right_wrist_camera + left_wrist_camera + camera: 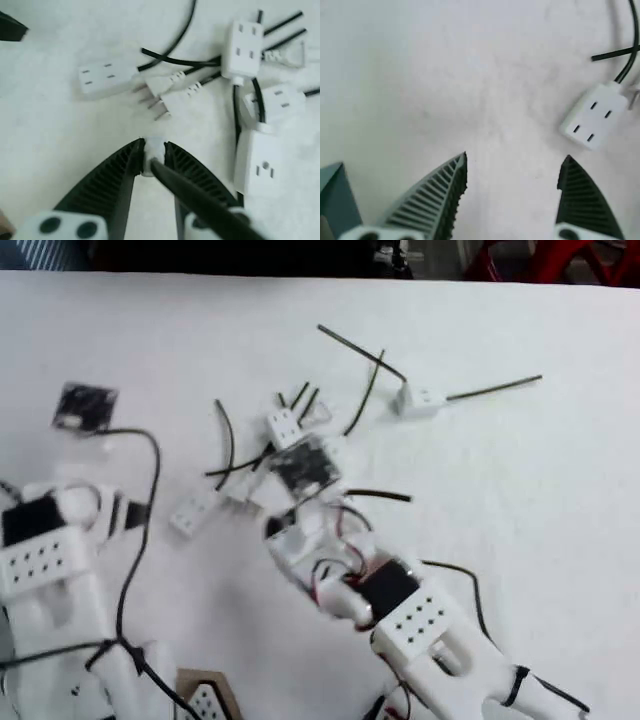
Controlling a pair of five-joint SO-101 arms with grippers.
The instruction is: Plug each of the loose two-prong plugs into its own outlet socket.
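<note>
Near the middle of the bench, my right fingers (127, 167) are clamping a small white plug (152, 152) — its black cord (200, 192) is running back across one finger. Just beyond it, two loose plugs (177, 97) are lying side by side, prongs pointing toward a white outlet socket (107, 75). Over by the left edge, my left fingers (452, 185) are hanging spread wide above bare bench (420, 75) — gripping nothing, that socket lying near.
</note>
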